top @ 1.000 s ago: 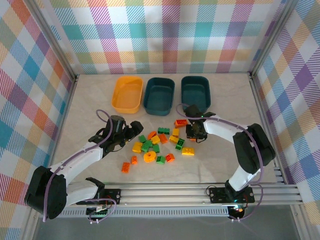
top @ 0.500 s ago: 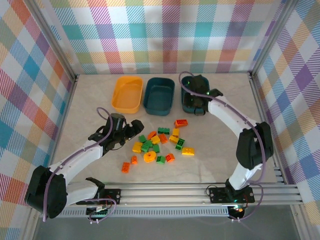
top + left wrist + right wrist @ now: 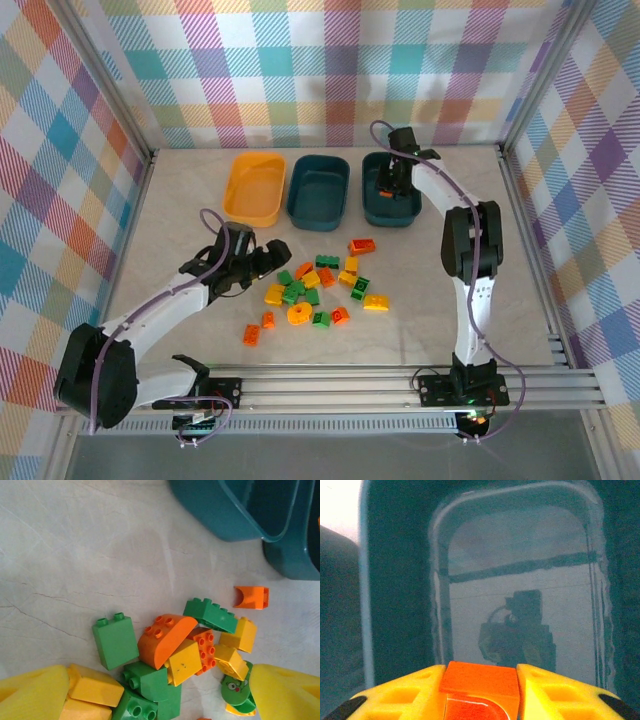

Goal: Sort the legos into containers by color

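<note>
Up from the pile went the right gripper [image 3: 388,180], out to hang over the right teal tub [image 3: 392,214]. Its jaws pinched an orange brick [image 3: 479,682] whose bottom was cut off. Closer in, the left gripper [image 3: 262,258] had barely stirred, with its jaws wide apart over the left edge of the brick pile [image 3: 322,285]. Its fingers were only partly seen. The bricks lay on a pale, marble-look table [image 3: 180,220]. Behind stood a yellow tub [image 3: 250,221], a middle teal tub [image 3: 318,222], then checked walls [image 3: 320,70].

- Left arm extends low; left gripper [image 3: 258,260], jaws spread wide.
- Right arm stretches far forward; right gripper [image 3: 388,184] pinches an orange-red brick [image 3: 481,680].
</note>
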